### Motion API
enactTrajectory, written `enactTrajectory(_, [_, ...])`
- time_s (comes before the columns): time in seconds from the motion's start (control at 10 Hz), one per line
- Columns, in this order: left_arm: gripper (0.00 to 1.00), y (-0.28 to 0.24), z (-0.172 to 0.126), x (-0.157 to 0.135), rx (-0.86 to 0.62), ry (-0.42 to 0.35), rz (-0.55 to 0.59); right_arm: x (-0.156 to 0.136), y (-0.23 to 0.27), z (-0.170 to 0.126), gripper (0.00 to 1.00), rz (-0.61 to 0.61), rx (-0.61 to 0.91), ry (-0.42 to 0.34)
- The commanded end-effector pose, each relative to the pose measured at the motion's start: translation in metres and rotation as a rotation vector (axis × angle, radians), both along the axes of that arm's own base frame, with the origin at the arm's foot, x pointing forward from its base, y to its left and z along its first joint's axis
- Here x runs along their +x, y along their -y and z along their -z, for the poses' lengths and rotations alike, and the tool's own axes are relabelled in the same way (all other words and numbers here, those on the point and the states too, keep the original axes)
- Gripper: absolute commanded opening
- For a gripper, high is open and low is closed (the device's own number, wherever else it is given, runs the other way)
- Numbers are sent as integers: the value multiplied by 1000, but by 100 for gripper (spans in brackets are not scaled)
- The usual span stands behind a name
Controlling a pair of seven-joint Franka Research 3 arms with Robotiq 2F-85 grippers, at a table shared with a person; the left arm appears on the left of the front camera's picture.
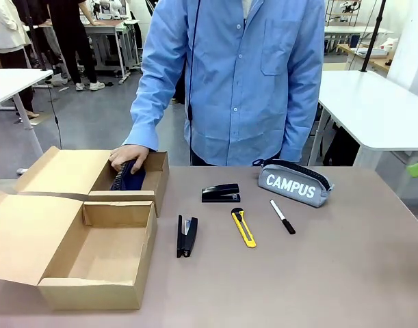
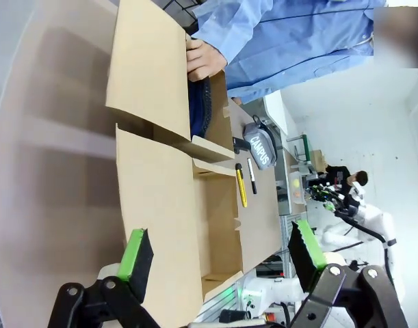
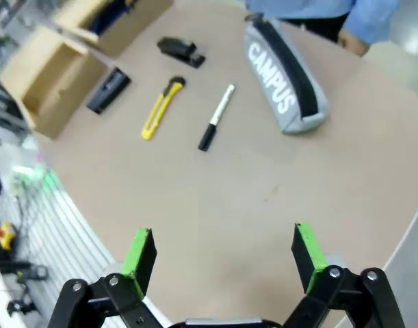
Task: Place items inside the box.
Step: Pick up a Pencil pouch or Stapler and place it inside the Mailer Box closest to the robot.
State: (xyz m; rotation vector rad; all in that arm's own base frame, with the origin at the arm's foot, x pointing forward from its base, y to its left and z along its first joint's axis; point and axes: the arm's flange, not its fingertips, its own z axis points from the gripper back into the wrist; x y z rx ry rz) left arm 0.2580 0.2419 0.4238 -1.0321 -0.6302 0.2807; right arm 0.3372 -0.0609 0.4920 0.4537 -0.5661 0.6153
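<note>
1. Fingers [image 2: 137,256] of the left gripper [image 2: 221,249] are spread wide apart and pinch nothing. The cardboard boxes lie in front of them.
2. Two brown boxes sit on the left side of the table [image 1: 345,273]. The near box [image 1: 92,290] is open on top. The far box [image 1: 157,179] is just behind it.
3. The navy pouch [image 1: 130,180] sits in the far box. The person's hand [image 1: 130,157] rests on top of it.
4. Right of the boxes lie two black staplers. The near stapler [image 1: 187,236] is just beside the near box. The far stapler [image 1: 220,193] is a bit farther right.
5. Next comes the yellow knife [image 1: 243,227], then the marker [image 1: 282,216], both flat on the table.
6. The grey pouch [image 1: 294,183] that says "CAMPUS" lies far and right, close to the person.
7. Over the near right part of the table, the right gripper [image 3: 224,249] also has its fingers [image 3: 141,254] spread wide, with nothing held.
</note>
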Motion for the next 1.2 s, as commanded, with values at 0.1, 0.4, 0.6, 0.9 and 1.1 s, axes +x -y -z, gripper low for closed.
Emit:
enactTrajectory(0.1, [100, 0, -1, 0, -6, 37, 5, 77, -52, 10, 100, -64, -236, -36])
enactTrajectory(0.4, [100, 0, -1, 0, -6, 37, 5, 157, -104, 35, 100, -98, -380, -79])
enactTrajectory(0.6, [100, 0, -1, 0, -6, 37, 5, 197, -125, 63, 100, -110, -408, -60])
enactTrajectory(0.9, [100, 0, -1, 0, -6, 37, 5, 235, -135, 114, 100, -111, -461, -56])
enactTrajectory(1.1, [100, 0, -1, 0, -6, 37, 5, 239, -136, 134, 100, -92, -472, -51])
